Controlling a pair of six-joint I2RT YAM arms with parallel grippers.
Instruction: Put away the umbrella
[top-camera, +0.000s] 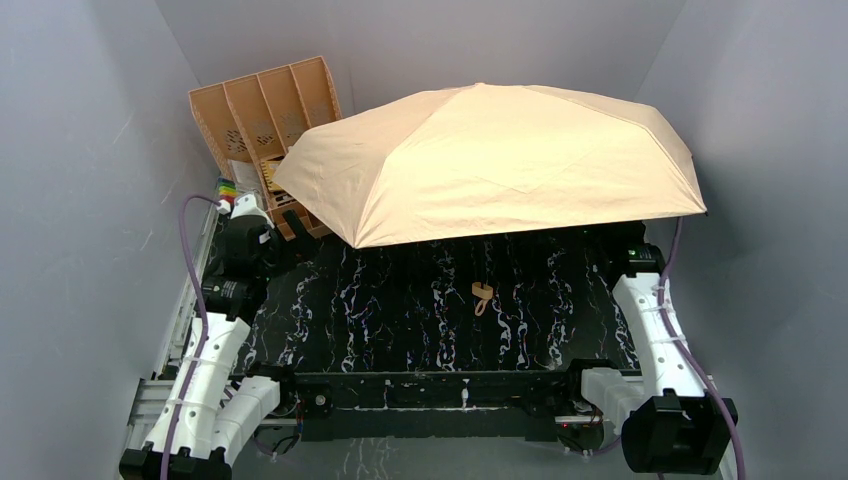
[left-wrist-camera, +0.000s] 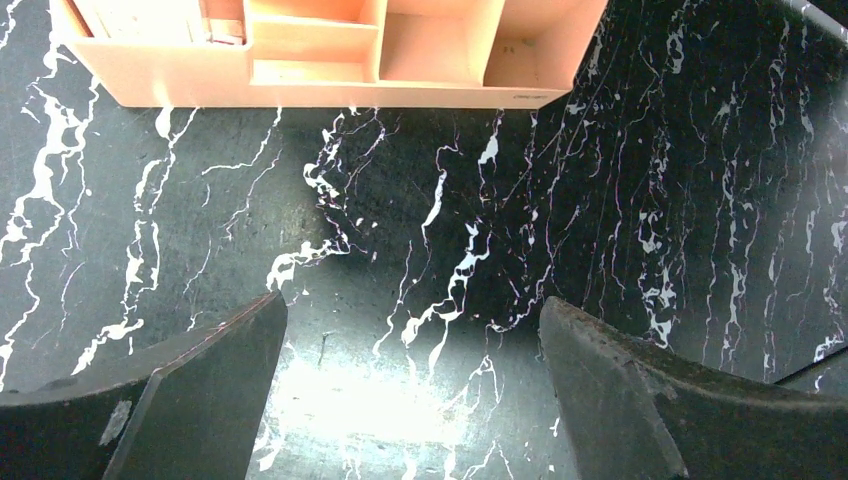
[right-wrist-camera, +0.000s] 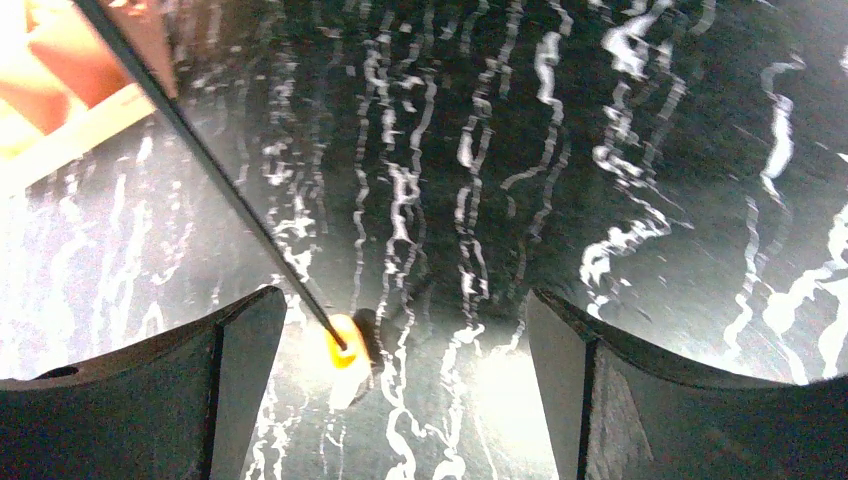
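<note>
While the umbrella (top-camera: 490, 160) stands fully open, we note its position: the pale peach canopy spans the far half of the table (top-camera: 400, 330), across nearly its full width. Its left edge overlaps the orange slotted organizer (top-camera: 265, 110), which leans in the far left corner. A small tan wrist loop (top-camera: 482, 297) lies on the dark marbled surface just near of the canopy edge. The handle shows by the loop, and most of the shaft is hidden under the fabric.

Left gripper (left-wrist-camera: 415, 320): fingers spread wide, nothing between them, hovering over bare table with the organizer just beyond. Right gripper (right-wrist-camera: 405, 300): likewise spread and empty, at the right canopy edge. In the right wrist view the thin dark shaft (right-wrist-camera: 220, 180) crosses the frame, and its orange handle (right-wrist-camera: 343, 348) rests on the table between the fingers, touching neither.

Handling, our judgement:
- Light overall, but broad and awkward while open.
- The fabric is soft and probably slick, so a pinch on it would slide or bunch.
- The ribs look thin and springy. Squeezing or levering one risks bending it, so we would not grip there.
- The best hold is the rigid shaft or handle, reached from the near side by the loop, with one arm steadying while the other collapses the frame.

No step of the task is done yet.
</note>
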